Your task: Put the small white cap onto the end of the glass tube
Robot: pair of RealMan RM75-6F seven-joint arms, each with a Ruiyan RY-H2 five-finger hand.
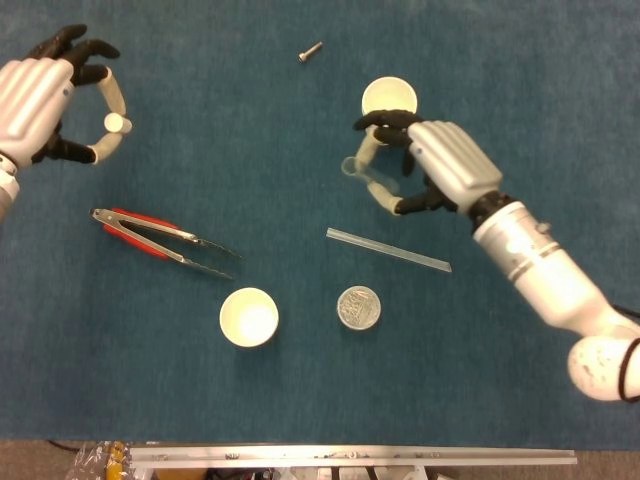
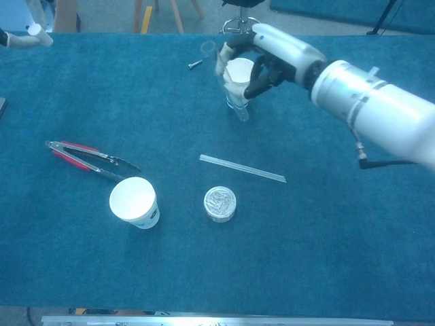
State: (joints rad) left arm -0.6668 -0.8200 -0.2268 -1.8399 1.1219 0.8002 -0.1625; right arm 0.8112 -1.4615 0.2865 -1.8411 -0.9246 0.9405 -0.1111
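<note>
My left hand [image 1: 40, 95] is raised at the far left and pinches the small white cap [image 1: 117, 122] between thumb and finger. The chest view shows only its fingertips and the cap [image 2: 34, 30] at the top left edge. My right hand [image 1: 430, 165] hovers just in front of the far paper cup [image 1: 389, 100] and grips a clear glass tube [image 2: 224, 78]. The tube's open end [image 1: 350, 166] points left toward the other hand. The hands are far apart. A long clear rod [image 1: 388, 249] lies flat on the blue cloth, below the right hand.
Red-handled tongs [image 1: 160, 238] lie at the left. A second paper cup [image 1: 249, 317] and a round tin of metal bits [image 1: 359, 307] stand near the front. A screw [image 1: 310, 51] lies at the back. The table's front edge [image 1: 350, 455] has a metal rail.
</note>
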